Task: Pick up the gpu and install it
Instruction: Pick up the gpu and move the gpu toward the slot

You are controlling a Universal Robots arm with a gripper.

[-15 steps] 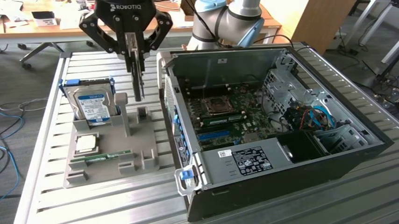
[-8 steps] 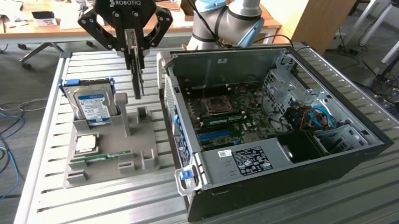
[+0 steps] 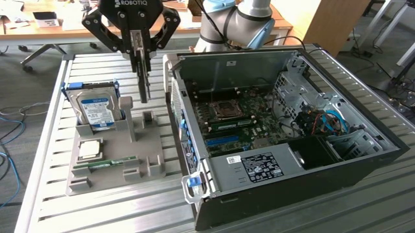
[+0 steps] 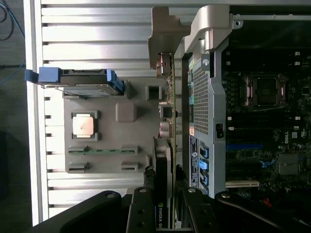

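A: What is nearest to us?

B: The front corner of the computer case (image 3: 259,204). The case lies open on its upper side and has a blue tab (image 3: 192,183) at the edge. It rests on the slatted metal desk (image 3: 97,213).

A: And where is the gpu?

B: The gpu (image 3: 144,82) hangs edge-on from the claw (image 3: 141,51), which pinches it from both sides. It is over the grey holder (image 3: 152,155), at the holder's side that faces the case. In the wrist view the gpu (image 4: 163,160) runs along the narrow gap between the holder (image 4: 109,136) and the computer case (image 4: 209,97). Its metal bracket (image 4: 165,34) is at the end far from the claw (image 4: 165,194).

A: Is there room around it?

B: Little on the case side, because the wall is just beside it. On the other side the hard drive (image 3: 96,109) stands in its slot, apart from the card. Inside the case the motherboard (image 3: 230,121) lies uncovered.

A: What is hard to make out?

B: I cannot tell if the card's lower edge touches the holder. The claw's upper part is cut off by the exterior view's edge.

A: And the rest?

B: A processor (image 3: 89,149) and a green memory stick (image 3: 104,164) lie in the holder. Beyond the desk there is grey floor, with blue cables (image 3: 9,126) at the exterior view's left. A wooden table (image 3: 65,26) stands behind.
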